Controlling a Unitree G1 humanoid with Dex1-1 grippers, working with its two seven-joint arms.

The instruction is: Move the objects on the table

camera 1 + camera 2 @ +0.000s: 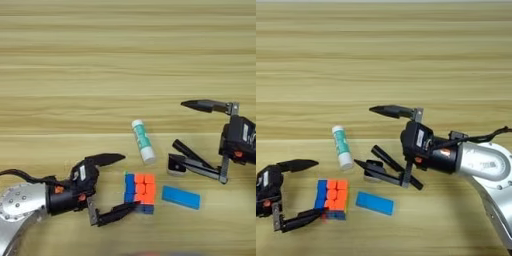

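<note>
The puzzle cube (141, 191), orange, blue and red, sits near the front of the table (100, 60). My left gripper (127, 183) is open at the cube's left side, and its lower fingertip hovers over the cube's front left corner. A flat blue block (181, 197) lies just right of the cube. The white-and-green glue stick (142, 141) lies behind the cube. My right gripper (363, 136) is wide open to the right of the glue stick. Its lower finger hangs above the tiny black-and-white piece (374, 173).
The wooden table stretches away bare behind the objects. Both arms' silver forearms come in from the lower corners, the left one (20, 207) and the right one (481, 165).
</note>
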